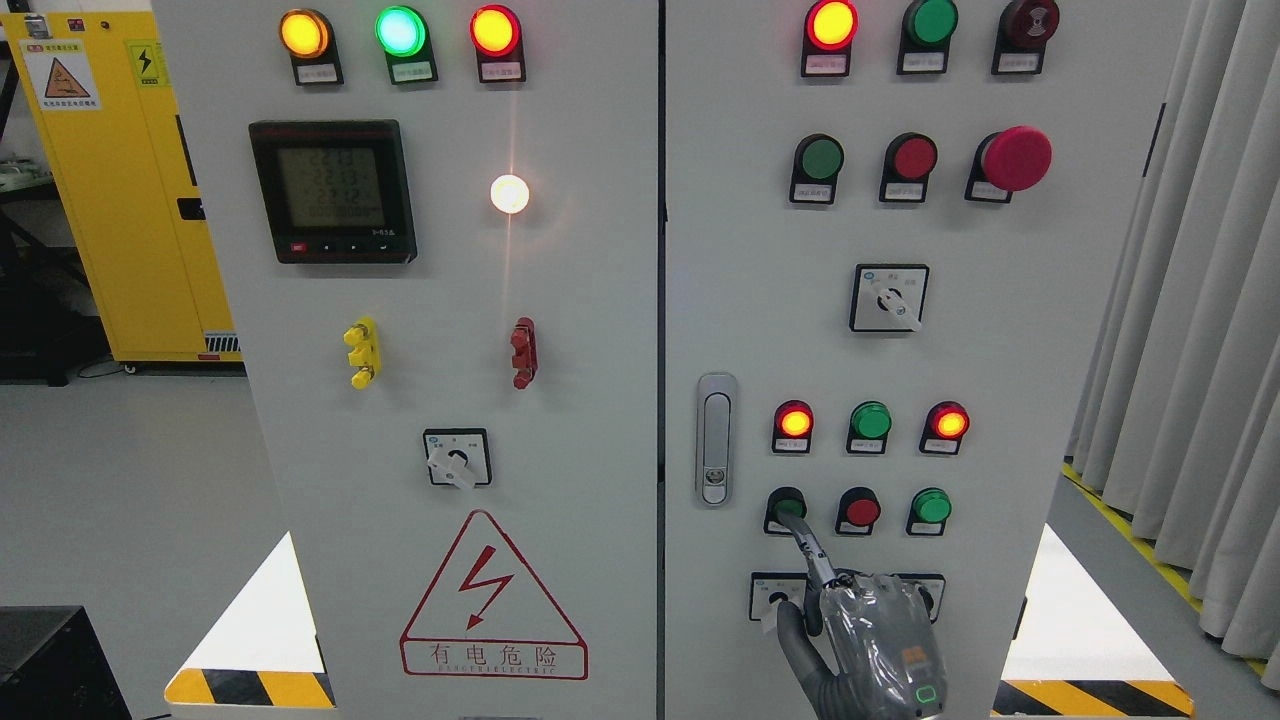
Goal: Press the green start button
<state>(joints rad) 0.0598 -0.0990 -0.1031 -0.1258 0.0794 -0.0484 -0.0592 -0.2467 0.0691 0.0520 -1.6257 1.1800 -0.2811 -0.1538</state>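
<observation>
My right hand (875,640), grey and wrapped in clear plastic, comes up from the bottom edge right of the middle. Its index finger (808,545) is stretched out and its tip touches a green push button (787,503) at the left of the lowest button row on the right cabinet door. The other fingers are curled and hold nothing. The fingertip covers part of the button. A red button (860,511) and a second green button (931,506) sit to its right. My left arm is not in view.
Above that row are red (794,421), green (870,421) and red (948,422) lamps. A door handle (715,438) stands left of the buttons. A rotary switch (777,597) is partly hidden by my hand. Curtains (1190,330) hang at the right, and a yellow cabinet (120,200) stands at the left.
</observation>
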